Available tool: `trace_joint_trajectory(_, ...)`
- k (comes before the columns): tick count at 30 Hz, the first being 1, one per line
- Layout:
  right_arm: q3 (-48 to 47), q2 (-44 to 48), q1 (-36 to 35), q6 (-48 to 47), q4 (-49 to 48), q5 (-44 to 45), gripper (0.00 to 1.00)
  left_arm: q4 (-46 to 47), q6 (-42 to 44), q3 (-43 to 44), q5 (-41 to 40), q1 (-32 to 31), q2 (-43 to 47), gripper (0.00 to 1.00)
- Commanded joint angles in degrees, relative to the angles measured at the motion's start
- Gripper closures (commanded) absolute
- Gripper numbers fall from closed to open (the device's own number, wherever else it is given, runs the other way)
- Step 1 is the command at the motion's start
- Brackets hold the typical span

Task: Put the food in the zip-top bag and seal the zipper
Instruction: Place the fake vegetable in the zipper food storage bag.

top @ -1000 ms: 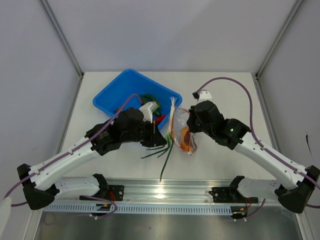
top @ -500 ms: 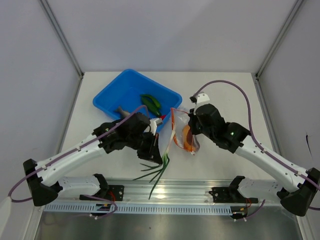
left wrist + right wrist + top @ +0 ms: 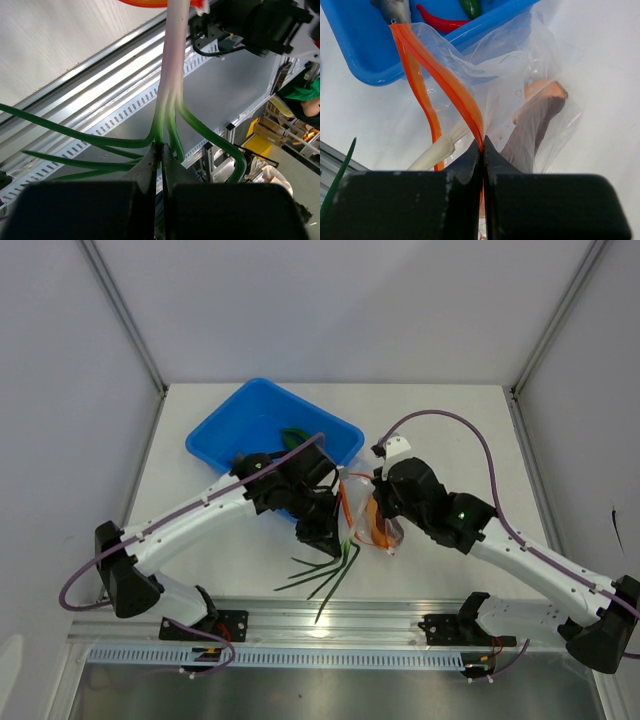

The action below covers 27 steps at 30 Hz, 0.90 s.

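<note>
My left gripper (image 3: 161, 148) is shut on the green onion (image 3: 172, 75) where its green leaves fork. Its white stem (image 3: 436, 151) points up into the mouth of the clear zip-top bag (image 3: 520, 65). In the top view the leaves (image 3: 328, 575) trail toward the near edge. My right gripper (image 3: 482, 142) is shut on the orange-red zipper (image 3: 450, 82) and holds the bag's mouth open. A purple-red and orange slice (image 3: 535, 120) lies inside the bag. A red chili (image 3: 442, 22), a green pod (image 3: 470, 6) and a grey piece (image 3: 392, 7) sit in the blue tray (image 3: 355, 55).
The blue tray (image 3: 225, 435) stands at the back left, its near corner right beside the bag (image 3: 385, 530). Both wrists meet closely at mid-table. A metal rail (image 3: 330, 625) runs along the near edge, just beyond the onion leaves.
My left arm has moved down and toward the near edge with the green onion, bringing its white stem into the bag's mouth. The right gripper shifted slightly toward the near left with the zipper.
</note>
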<state>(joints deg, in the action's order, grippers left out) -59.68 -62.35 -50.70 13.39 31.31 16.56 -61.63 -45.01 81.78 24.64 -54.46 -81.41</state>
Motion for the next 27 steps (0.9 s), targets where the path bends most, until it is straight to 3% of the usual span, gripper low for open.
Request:
trace_joint_trajectory(1, 0.09, 1.79, -0.80, -0.99, -3.27, 0.49, 1.00, -2.89, -2.00, 1.89, 1.02, 1.54, -2.79, 1.00)
trace_joint_trajectory(18, 7.55, 3.11, -5.98, 1.02, -6.26, 3.13, 1.00, -10.53, -8.85, 16.83, -8.82, 5.85, -19.75, 0.99)
trace_joint_trajectory(27, 7.21, 3.55, -14.60, 9.45, -1.17, 13.92, 1.00, -5.35, -11.68, 14.45, -9.96, 2.69, -25.54, 0.99)
